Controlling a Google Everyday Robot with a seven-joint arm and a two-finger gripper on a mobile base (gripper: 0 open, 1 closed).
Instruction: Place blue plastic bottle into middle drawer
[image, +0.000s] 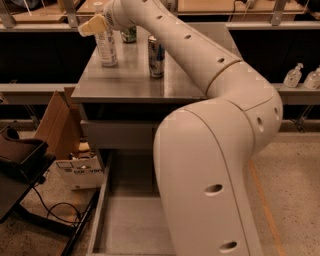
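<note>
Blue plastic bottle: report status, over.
Gripper at top of small clear plastic bottle, upright on grey cabinet top. Below, wide grey metal drawer open. Nearby, slim blue-and-silver can, apart from bottle.

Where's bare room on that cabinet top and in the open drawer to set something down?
The front strip of the cabinet top, between the blue plastic bottle, the blue-and-silver can and its edge, is bare. So is the middle drawer floor showing beside the arm. Crowded: back left, where the gripper sits at the bottle's top near the green can.
</note>
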